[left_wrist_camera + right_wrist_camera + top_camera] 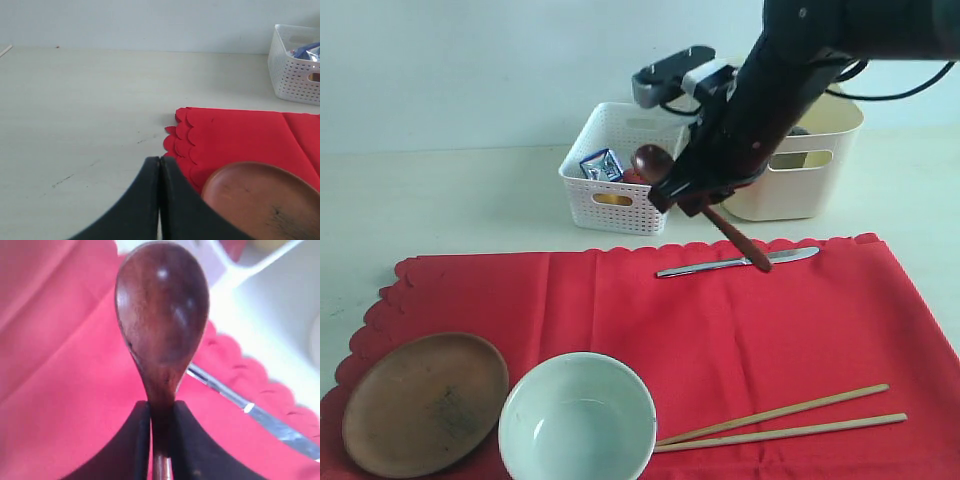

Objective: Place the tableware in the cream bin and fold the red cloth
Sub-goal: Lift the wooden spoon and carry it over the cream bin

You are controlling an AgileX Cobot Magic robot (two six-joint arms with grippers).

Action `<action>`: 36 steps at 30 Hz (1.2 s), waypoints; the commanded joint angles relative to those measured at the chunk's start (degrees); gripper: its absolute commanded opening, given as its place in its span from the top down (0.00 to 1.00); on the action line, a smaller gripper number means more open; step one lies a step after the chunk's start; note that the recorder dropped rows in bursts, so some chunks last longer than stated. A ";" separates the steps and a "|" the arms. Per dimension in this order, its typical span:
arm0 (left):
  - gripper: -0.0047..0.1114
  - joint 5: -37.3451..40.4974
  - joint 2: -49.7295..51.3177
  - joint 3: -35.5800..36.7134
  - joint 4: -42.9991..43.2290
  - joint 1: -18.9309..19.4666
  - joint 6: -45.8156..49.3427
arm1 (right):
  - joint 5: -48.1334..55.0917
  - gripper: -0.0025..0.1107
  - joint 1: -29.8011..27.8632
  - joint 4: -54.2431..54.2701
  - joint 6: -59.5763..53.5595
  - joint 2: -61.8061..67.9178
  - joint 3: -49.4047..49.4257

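Observation:
My right gripper point(688, 192) point(161, 407) is shut on the neck of the dark wooden spoon point(708, 206) point(161, 320), held tilted above the red cloth point(740, 330) point(60, 390) point(240, 132). Under the spoon the metal knife point(735, 263) point(250, 407) lies on the cloth. The brown wooden plate point(425, 402) point(260, 200), the pale bowl point(578, 415) and two chopsticks point(780, 420) rest on the cloth's near part. The cream bin point(800, 165) stands behind the right arm. My left gripper point(160, 162) is shut and empty beside the plate. The steel cup is hidden.
A white perforated basket point(615, 170) point(295, 65) with a blue-and-white packet point(602, 164) and foods stands left of the cream bin. The pale tabletop point(440, 200) point(80, 110) stretches behind and left of the cloth.

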 commanded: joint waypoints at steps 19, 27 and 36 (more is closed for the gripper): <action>0.96 -0.55 -0.38 0.03 0.05 0.24 -0.13 | -20.66 0.98 -8.55 6.89 2.00 -13.30 0.19; 0.96 -0.55 -0.38 0.03 0.05 0.24 -0.13 | -33.95 0.98 -14.43 8.69 2.00 -8.88 0.19; 0.96 -0.55 -0.38 0.03 0.05 0.24 -0.13 | -52.20 0.98 -18.34 8.69 2.00 2.90 0.08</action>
